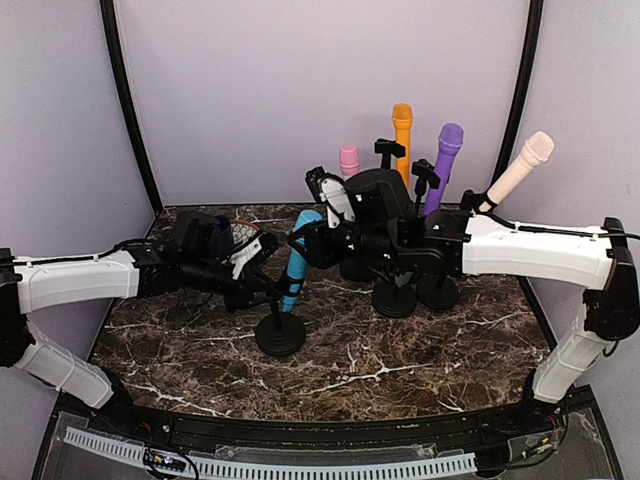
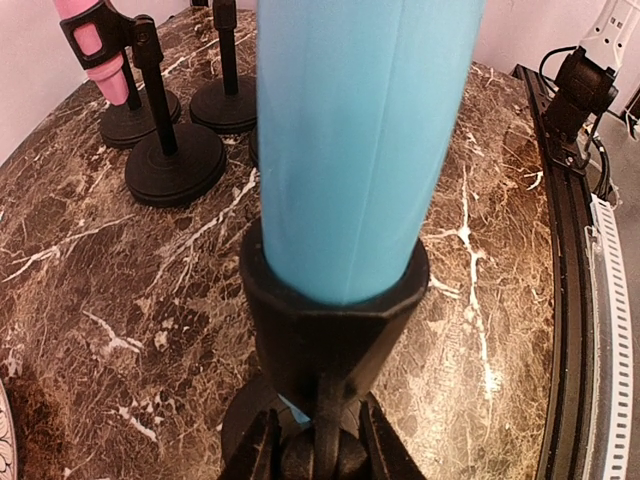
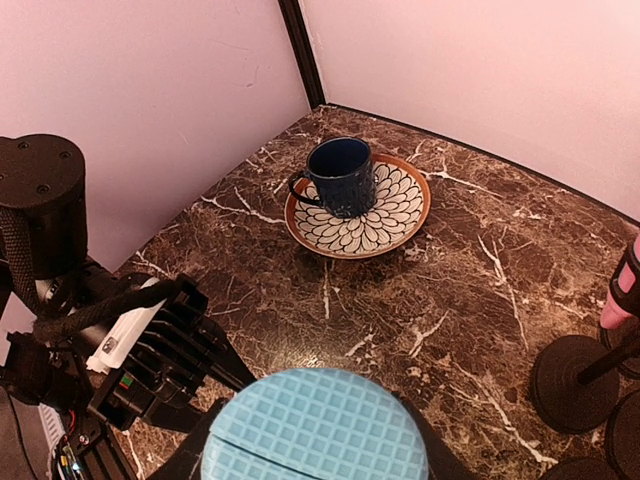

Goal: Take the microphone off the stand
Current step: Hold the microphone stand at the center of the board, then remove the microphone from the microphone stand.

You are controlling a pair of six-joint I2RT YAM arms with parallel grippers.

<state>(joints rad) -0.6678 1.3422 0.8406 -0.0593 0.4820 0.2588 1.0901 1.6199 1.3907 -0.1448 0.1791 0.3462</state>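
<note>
Jaws on your left gripper [image 2: 320, 455] clench the stand [image 1: 280, 335] at its stem, just under the clip [image 2: 335, 320]. Your right gripper [image 1: 305, 235] grasps the head end of the blue microphone [image 1: 295, 272]. The microphone sits in the clip, near upright, so the likely way out is upward along its length.

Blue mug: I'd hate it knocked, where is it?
Right wrist view: the blue mug stands on the patterned plate, near the back-left corner of the table.
</note>
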